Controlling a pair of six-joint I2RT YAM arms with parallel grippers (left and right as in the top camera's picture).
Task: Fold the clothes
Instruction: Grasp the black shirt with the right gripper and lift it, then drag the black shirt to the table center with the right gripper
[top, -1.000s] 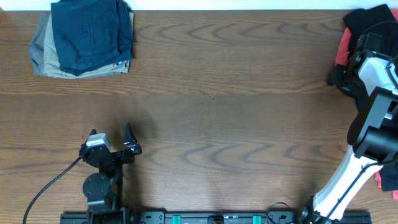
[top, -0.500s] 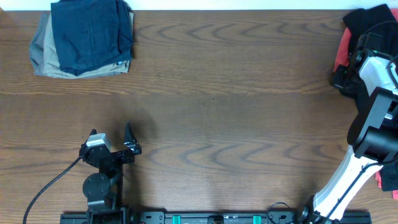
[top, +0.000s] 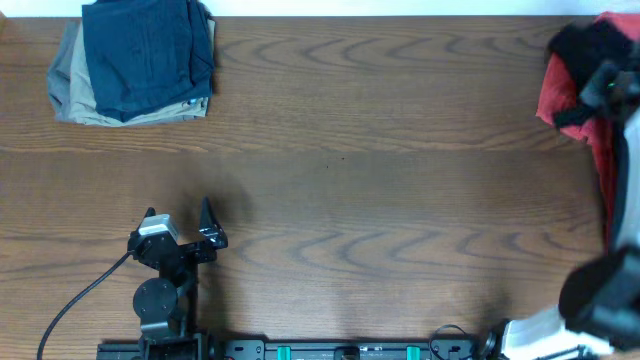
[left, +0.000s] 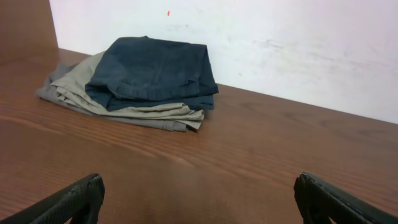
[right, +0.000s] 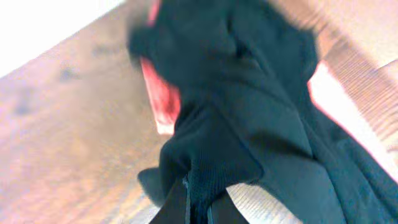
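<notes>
Pinching black shirt (right: 249, 124) in my right gripper (right: 189, 196), far right corner; left gripper (left: 200, 198) spread wide, well apart, near left.

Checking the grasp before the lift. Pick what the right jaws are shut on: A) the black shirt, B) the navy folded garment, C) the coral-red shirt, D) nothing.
A: in the right wrist view the black shirt bunches down into the shut right jaws, the coral-red shirt lying behind it.
</notes>
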